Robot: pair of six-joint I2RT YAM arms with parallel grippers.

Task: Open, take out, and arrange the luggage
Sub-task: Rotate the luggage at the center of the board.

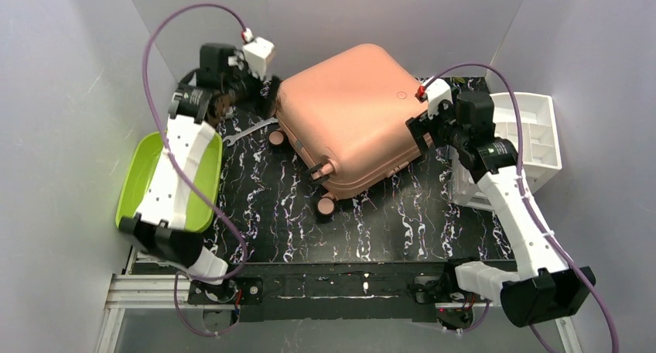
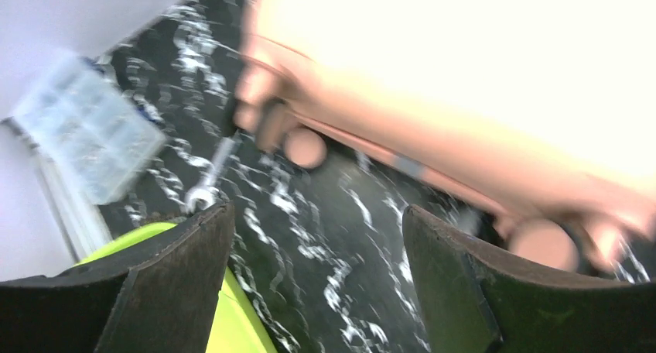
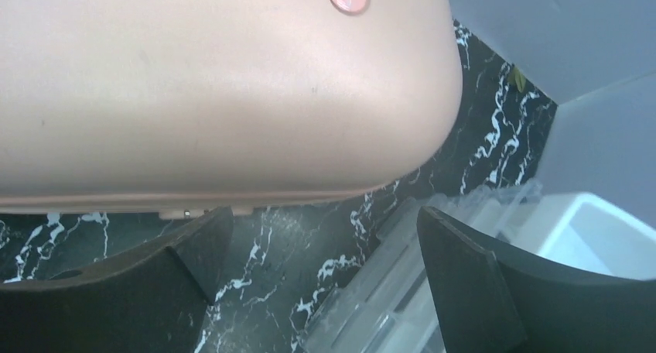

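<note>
Closed luggage between two spread tools. The luggage, a salmon-pink hard-shell case, lies shut and flat on the black marbled tabletop. It is turned at an angle, with its small wheels facing the near-left side. The left tool stands at the case's far-left corner, its fingers spread apart with only tabletop showing between them. That wrist view is blurred, so whether a finger touches the shell cannot be told. The right tool stands at the case's right edge, its jaws likewise spread wide and holding nothing, with the shell's rounded corner just beyond the fingertips. A metal wrench lies on the tabletop just beside the case's left side, near one wheel. A lime-green tray sits at the left edge, partly under the left arm. A white drawer organizer sits at the right edge, beside the right arm.
</note>
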